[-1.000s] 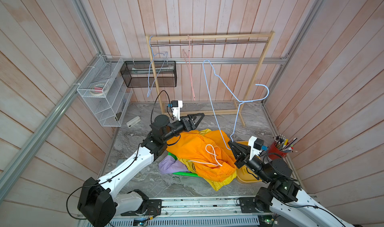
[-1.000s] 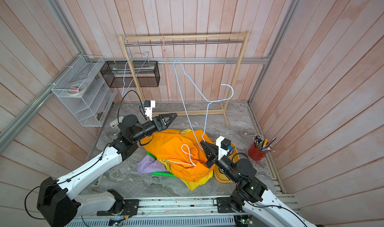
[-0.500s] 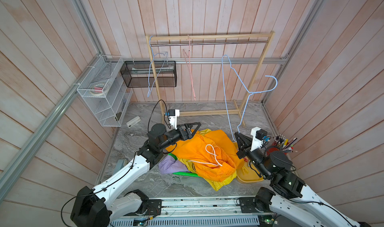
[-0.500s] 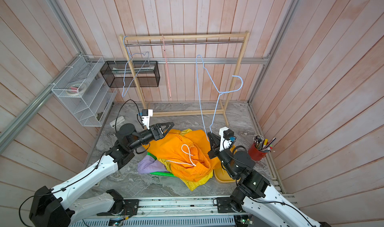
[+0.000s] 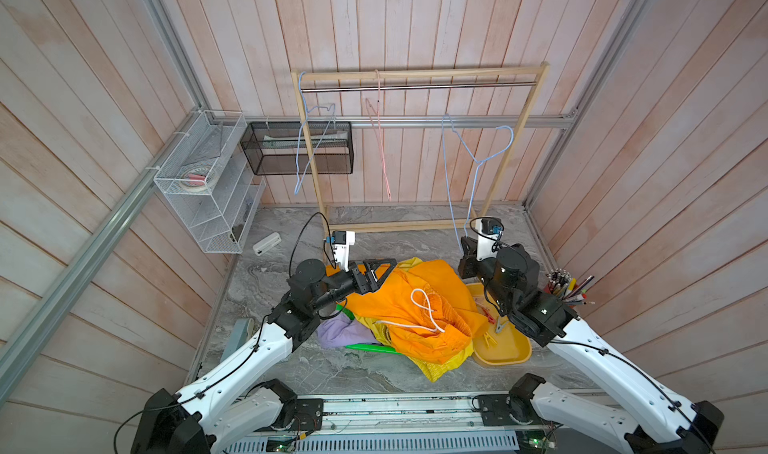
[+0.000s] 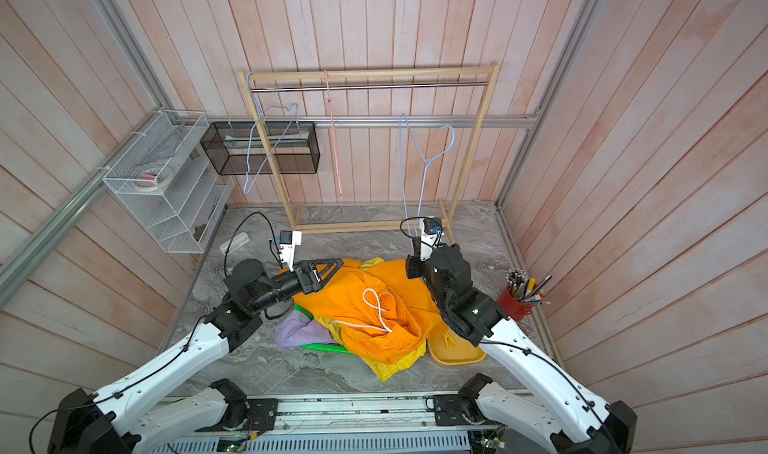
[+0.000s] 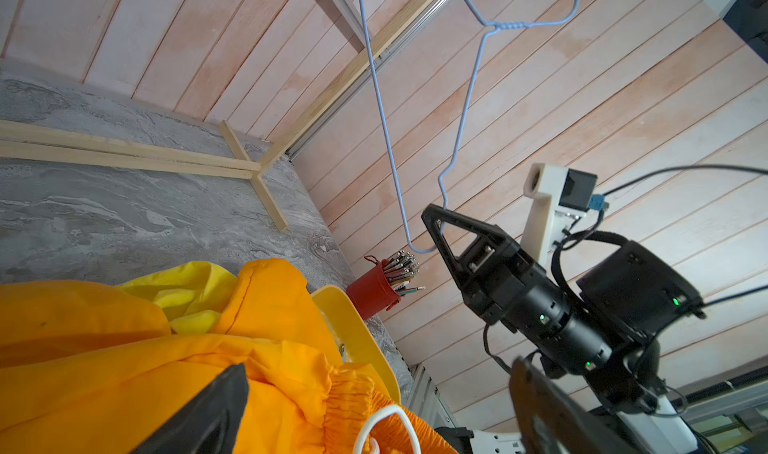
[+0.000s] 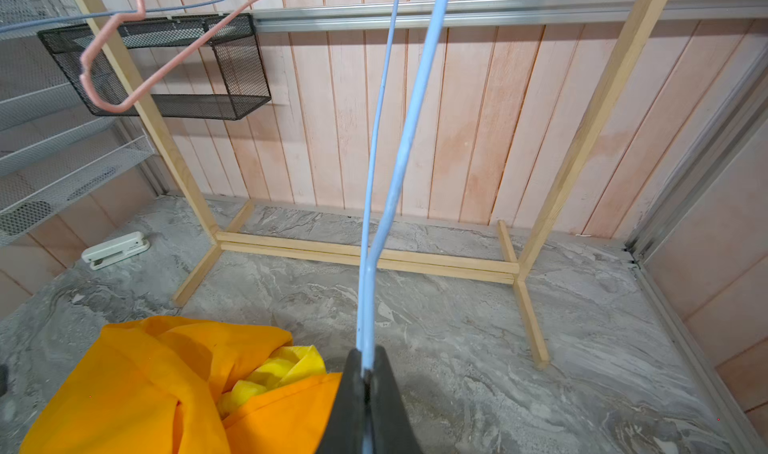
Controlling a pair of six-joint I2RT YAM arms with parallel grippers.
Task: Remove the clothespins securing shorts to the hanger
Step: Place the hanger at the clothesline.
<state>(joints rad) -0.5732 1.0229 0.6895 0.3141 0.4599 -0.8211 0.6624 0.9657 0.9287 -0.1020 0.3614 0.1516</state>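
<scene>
In a top view I count three shorts heaped on the table: orange pair (image 5: 399,290) over yellow pair (image 5: 436,369) and lilac pair (image 5: 336,331). I make out three clothespins (image 5: 500,326) in one yellow tray (image 5: 507,356), and the left gripper (image 5: 384,275) gapes above the heap. The left wrist view shows one red cup (image 7: 372,292). In the right wrist view the right gripper (image 8: 365,385) clamps one blue hanger (image 8: 397,161), and two hangers are on the rack (image 8: 582,119).

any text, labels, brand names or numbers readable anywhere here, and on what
No text can be read in any view.
The white stapler, red pen cup and yellow tray show no legible print.
Any marks on the pens are too small to read.
</scene>
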